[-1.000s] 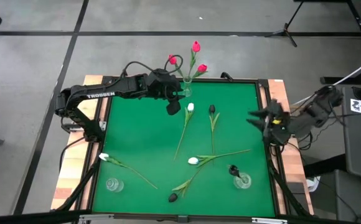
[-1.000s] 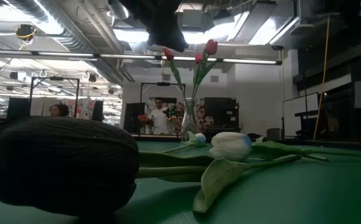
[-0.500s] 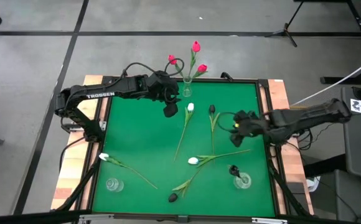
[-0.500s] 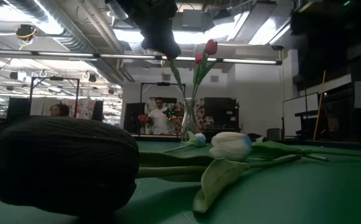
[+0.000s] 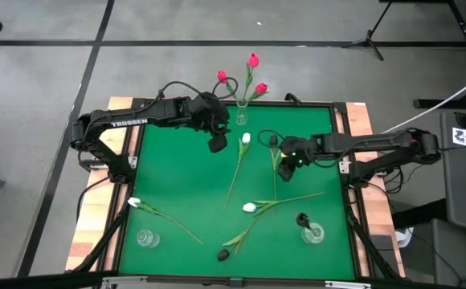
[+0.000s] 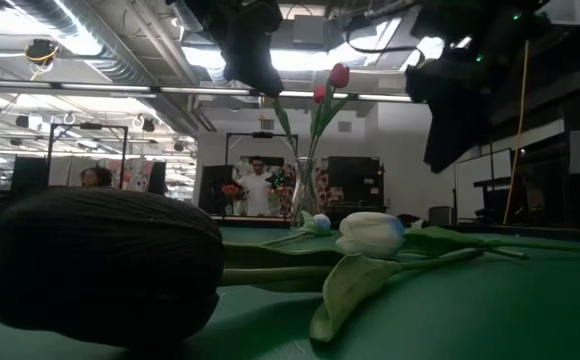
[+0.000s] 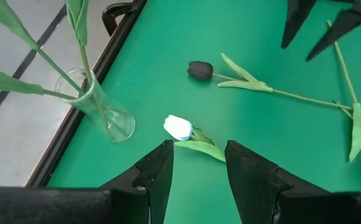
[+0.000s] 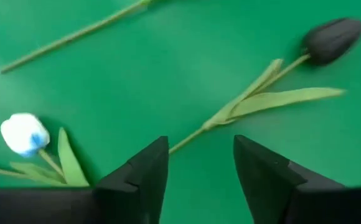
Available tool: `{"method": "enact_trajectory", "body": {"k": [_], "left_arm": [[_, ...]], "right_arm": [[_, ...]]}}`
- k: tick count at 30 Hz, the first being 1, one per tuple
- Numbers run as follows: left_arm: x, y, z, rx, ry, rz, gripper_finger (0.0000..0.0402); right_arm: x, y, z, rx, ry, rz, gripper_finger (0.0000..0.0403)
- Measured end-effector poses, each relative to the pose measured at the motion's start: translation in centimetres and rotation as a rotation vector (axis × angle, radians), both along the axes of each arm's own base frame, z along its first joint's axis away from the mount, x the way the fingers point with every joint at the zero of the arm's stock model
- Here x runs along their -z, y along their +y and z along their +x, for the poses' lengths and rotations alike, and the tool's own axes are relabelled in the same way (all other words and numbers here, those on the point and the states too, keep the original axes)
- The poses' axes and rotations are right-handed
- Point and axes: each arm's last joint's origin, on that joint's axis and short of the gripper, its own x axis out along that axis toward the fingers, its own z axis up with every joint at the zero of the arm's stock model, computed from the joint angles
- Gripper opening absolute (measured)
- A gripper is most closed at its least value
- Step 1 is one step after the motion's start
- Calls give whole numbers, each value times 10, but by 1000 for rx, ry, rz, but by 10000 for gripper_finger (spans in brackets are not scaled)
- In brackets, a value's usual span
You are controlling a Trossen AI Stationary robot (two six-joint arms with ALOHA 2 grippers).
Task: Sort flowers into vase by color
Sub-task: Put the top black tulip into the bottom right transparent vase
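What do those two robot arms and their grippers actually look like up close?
Both are slim, dark, jointed arms with black cables looping along them. The left arm carries white "TROSSEN" lettering. The left gripper and right gripper each end in two flat, matte black, wedge-shaped fingers. A small green light shows near the right arm's wrist.

A green-topped table point(image 5: 185, 185) with a wooden edge carries three clear glass vases, one at the far edge point(image 5: 240, 115) holding three pink-red tulips point(image 5: 253, 60), one at the near left corner point(image 5: 145, 238) and one at the near right point(image 5: 312, 234), while white tulips point(image 5: 246, 139) and black tulips point(image 5: 273, 141) lie loose across the surface.
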Motion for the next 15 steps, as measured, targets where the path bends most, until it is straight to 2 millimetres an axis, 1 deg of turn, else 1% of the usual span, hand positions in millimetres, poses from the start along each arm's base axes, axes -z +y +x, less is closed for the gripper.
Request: {"method": "enact_trajectory", "body": {"k": [6, 8, 11, 15], "left_arm": [[-1, 0, 0, 8, -4, 10, 143], [-1, 0, 0, 15, -1, 16, 143], [-1, 0, 0, 22, 2, 24, 143], [-1, 0, 0, 24, 3, 25, 143]], "right_arm": [[24, 0, 11, -7, 109, 24, 257], [31, 0, 14, 34, 129, 46, 275], [38, 0, 20, 62, 138, 73, 289], [47, 0, 28, 103, 124, 96, 290]]}}
